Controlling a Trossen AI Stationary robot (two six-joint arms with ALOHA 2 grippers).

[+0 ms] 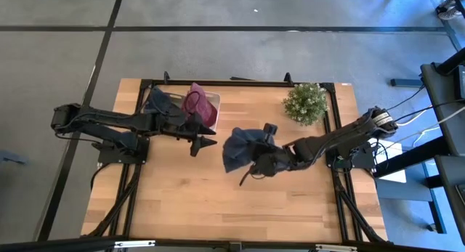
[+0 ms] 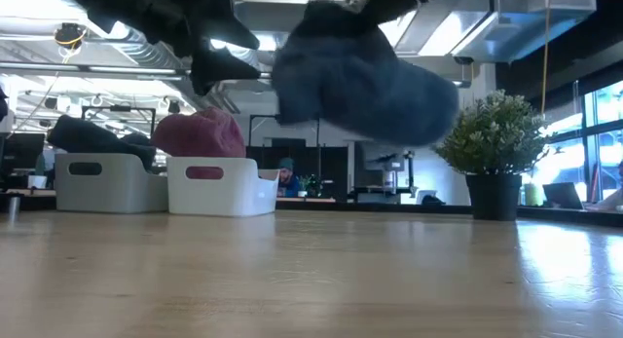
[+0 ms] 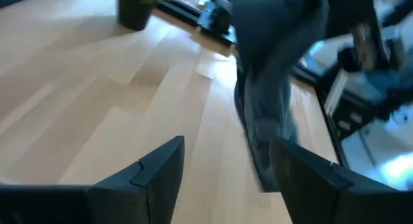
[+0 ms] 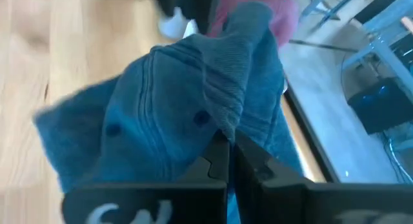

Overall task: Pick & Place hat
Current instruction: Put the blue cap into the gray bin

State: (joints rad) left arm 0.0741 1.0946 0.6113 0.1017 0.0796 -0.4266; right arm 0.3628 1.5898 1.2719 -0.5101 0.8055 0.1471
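Denim-blue cap hung clenched in your right gripper, lifted clear over the middle of the table. Its target lay toward the far left corner: white bin already holding a maroon hat. Your left gripper hovered released, between cap and bin.

My top camera looks straight down on the table. My low one looks flat across it. Both see the plant (and the blue hat). My wrist cameras look close up.
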